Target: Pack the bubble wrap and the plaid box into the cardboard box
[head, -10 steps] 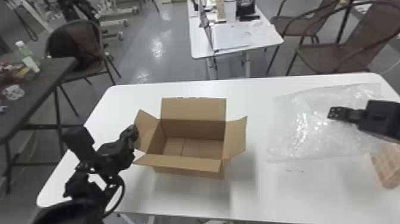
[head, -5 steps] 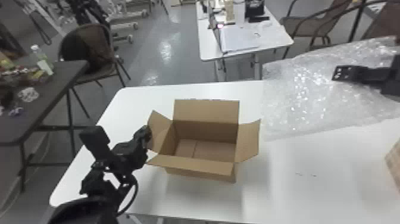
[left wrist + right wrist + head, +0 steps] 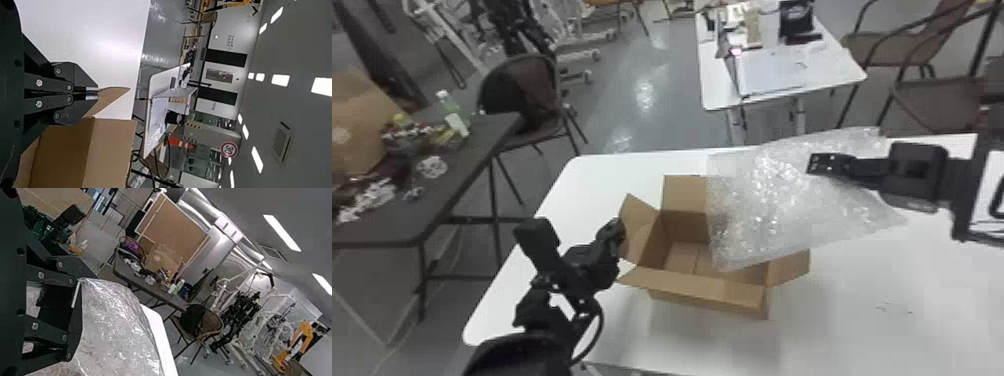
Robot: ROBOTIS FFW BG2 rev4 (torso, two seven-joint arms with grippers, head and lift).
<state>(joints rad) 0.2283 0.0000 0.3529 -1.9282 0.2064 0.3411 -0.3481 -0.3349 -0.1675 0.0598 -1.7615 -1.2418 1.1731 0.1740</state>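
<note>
Two black tools reach in over the white surface (image 3: 862, 330). The right tool (image 3: 810, 163), right of centre in the head view's upper half, is clamped on the bubble wrap (image 3: 782, 210). In the right wrist view, the wrap spreads out from the fingertips of the right tool (image 3: 86, 281).

The wrap hangs from the middle of the head view toward its right side, covering the right part of the open cardboard box (image 3: 704, 295) from this angle. The box stands upright near the centre, flaps spread.

Just beside its left flap (image 3: 638, 230) is the left tool (image 3: 619, 231), left of centre. In the left wrist view, the fingers of the left tool (image 3: 96, 93) are together at the flap's edge; I cannot tell whether they pinch the cardboard.

At the left of the head view, a dark surface (image 3: 457, 185) carries a green bottle (image 3: 450, 109) and mixed small items. A dark chair (image 3: 544, 95) stands beside it, and a smaller white surface (image 3: 837, 70) sits at the upper right.
</note>
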